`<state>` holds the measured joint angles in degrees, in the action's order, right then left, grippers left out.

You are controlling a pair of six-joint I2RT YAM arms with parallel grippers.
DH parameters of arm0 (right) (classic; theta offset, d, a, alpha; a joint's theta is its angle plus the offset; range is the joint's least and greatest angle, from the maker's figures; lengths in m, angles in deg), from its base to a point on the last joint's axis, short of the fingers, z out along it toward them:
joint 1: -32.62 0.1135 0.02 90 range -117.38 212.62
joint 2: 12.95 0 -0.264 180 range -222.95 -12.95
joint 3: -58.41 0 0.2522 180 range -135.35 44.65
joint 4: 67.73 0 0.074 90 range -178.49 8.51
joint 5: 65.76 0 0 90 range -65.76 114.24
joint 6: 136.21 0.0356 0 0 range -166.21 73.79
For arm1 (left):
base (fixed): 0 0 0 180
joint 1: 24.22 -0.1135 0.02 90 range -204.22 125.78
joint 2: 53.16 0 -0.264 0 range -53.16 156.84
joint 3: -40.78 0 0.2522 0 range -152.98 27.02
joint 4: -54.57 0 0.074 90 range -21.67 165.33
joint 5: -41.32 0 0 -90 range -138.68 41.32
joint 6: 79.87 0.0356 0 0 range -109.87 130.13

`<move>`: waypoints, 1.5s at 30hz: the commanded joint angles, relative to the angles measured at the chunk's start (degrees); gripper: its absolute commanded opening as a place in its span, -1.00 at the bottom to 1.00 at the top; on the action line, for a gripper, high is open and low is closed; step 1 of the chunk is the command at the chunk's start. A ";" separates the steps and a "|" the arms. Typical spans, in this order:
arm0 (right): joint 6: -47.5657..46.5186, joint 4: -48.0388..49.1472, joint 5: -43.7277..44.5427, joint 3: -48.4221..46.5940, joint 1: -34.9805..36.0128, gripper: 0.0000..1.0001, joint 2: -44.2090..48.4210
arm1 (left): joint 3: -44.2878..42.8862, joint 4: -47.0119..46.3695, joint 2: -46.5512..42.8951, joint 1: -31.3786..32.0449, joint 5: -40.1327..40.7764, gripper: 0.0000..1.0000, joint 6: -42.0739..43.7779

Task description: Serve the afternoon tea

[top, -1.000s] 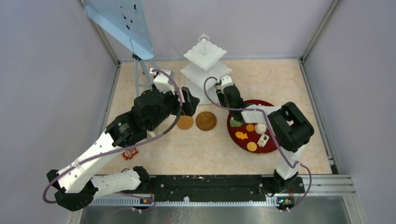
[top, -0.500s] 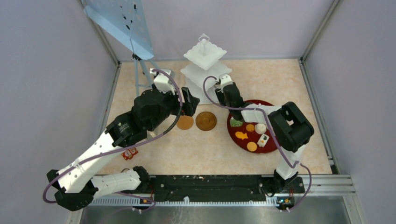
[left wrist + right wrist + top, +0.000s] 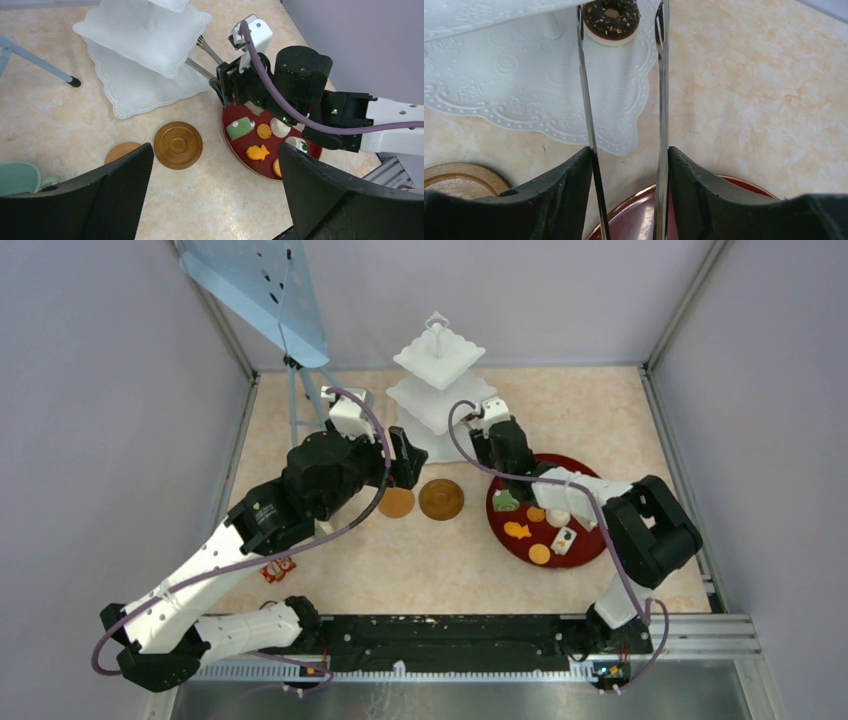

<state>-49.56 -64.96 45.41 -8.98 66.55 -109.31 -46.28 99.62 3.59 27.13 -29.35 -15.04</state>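
My right gripper (image 3: 488, 440) is shut on the long metal tongs (image 3: 661, 100). The tongs reach onto the bottom tier of the white three-tier stand (image 3: 437, 390). Their tips stand either side of a chocolate doughnut (image 3: 611, 20) that rests on that tier (image 3: 524, 75). The dark-red tray (image 3: 585, 550) holds a green sweet (image 3: 505, 503), an orange fish (image 3: 517, 531), two orange discs (image 3: 537, 513) and white pieces (image 3: 558, 516). My left gripper (image 3: 405, 465) is open and empty above the table (image 3: 215, 155). A teal cup (image 3: 17, 177) shows at the left wrist view's lower left.
A brown wooden saucer (image 3: 441, 499) and an orange coaster (image 3: 396, 502) lie between the arms. A red packet (image 3: 277, 568) lies at the near left. A blue perforated board (image 3: 260, 290) on a metal leg stands at the back left. Walls enclose the table.
My right arm's elbow has swung to the right and its gripper has shifted slightly right with the tongs. The left arm has not moved.
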 commanded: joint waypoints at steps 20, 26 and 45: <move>19.47 -42.21 -2.32 3.74 -0.53 0.07 30.77 | 0.50 -3.93 -1.16 -0.20 -3.38 0.97 -0.57; 27.69 -61.41 -4.42 -0.35 -0.53 0.06 35.66 | 1.17 -4.71 -1.12 -0.20 -5.71 0.97 -1.60; 51.76 -74.27 -18.23 -0.29 -0.53 0.05 49.18 | 3.04 -5.62 -3.15 -0.20 -8.37 0.97 -3.97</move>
<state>-5.02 -139.40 30.11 -10.44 66.55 -62.06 -43.74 96.95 1.95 27.13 -37.35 -18.45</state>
